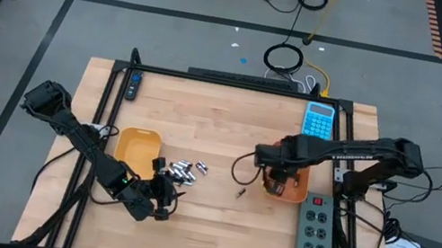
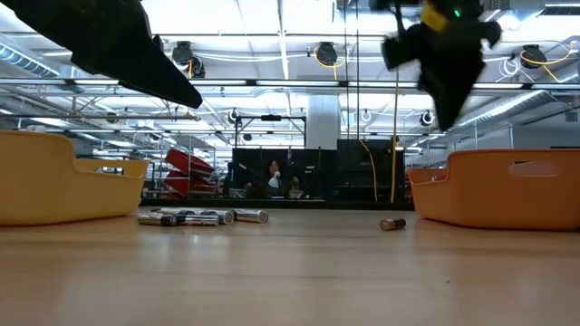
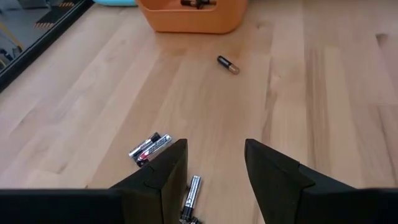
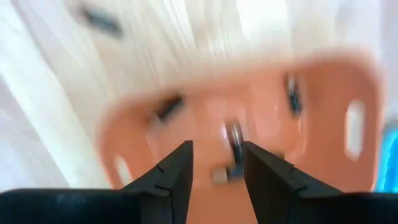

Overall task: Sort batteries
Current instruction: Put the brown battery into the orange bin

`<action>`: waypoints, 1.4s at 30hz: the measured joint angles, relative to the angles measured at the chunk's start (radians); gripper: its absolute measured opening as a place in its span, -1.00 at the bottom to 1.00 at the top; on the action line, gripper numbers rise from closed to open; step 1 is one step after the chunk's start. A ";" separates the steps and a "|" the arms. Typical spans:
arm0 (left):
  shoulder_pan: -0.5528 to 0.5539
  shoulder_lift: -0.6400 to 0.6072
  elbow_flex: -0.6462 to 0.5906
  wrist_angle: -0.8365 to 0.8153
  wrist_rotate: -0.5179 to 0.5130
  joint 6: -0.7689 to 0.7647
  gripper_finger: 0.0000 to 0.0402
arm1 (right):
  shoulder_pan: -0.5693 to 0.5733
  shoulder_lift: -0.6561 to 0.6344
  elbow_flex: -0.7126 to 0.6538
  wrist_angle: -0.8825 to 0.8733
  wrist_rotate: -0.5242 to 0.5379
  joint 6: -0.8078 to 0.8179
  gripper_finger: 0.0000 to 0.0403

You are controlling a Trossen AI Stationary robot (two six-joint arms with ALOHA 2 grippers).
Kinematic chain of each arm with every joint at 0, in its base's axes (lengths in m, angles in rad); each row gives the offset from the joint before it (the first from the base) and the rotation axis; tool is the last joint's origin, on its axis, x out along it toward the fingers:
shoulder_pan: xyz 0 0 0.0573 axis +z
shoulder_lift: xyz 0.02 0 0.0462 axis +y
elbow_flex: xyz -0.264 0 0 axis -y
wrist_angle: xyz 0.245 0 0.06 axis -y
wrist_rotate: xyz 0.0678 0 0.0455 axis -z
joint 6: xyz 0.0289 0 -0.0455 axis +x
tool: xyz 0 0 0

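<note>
Taking the yellow tray (image 1: 136,149) on the left side of the table (image 1: 202,230) as the landmark: the left tool (image 1: 164,198) sits nearest the table's front edge, just off that tray's front right corner, its two fingers standing well apart with nothing between them. Immediately beyond it lies the cluster of silvery batteries (image 1: 184,170), close beside the tray's right wall; in the left wrist view one silver cell (image 3: 192,194) lies at the tool's fingertips with its long axis running roughly along the tool's reach, and a pair of cells (image 3: 149,147) lies just to the side, slanted. Further from the tray, towards the middle of the table, a single dark battery (image 1: 240,193) lies alone, well apart from the pile. Furthest from the yellow tray is the orange tray (image 1: 304,193), with the right tool (image 1: 276,181) hanging over it, fingers parted a little and gripping nothing that shows; dark batteries lie inside that tray. For the pile, the left arm is plainly the nearer. The lone dark cell lies between the two arms, rather nearer the right one and the orange tray.
</note>
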 joint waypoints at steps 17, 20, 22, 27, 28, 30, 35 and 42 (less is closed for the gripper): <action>-0.062 0.000 0.000 0.028 0.027 -0.180 -0.15 | 0.189 0.254 0.084 0.421 0.060 0.045 0.19; -0.068 0.000 0.000 0.027 0.010 -0.167 -0.15 | 0.205 0.291 0.084 0.468 0.125 0.101 0.26; -0.077 0.000 0.000 0.033 -0.038 -0.133 -0.15 | 0.220 0.304 0.084 0.492 0.164 0.127 0.26; -0.087 0.000 0.000 0.071 -0.150 0.044 -0.15 | 0.249 0.301 0.084 0.524 0.213 0.203 0.18; -0.083 0.000 0.000 0.084 -0.153 0.094 -0.15 | 0.255 0.300 0.084 0.521 0.228 0.223 0.17; -0.071 0.000 0.000 0.102 -0.153 0.190 -0.15 | 0.264 0.297 0.084 0.521 0.235 0.266 0.16; -0.052 0.000 -0.032 0.230 -0.156 0.464 -0.15 | 0.296 0.319 0.081 0.515 0.229 0.371 0.19; -0.012 0.000 -0.194 0.633 0.027 0.659 -0.15 | 0.338 0.352 0.080 0.444 0.192 0.512 0.18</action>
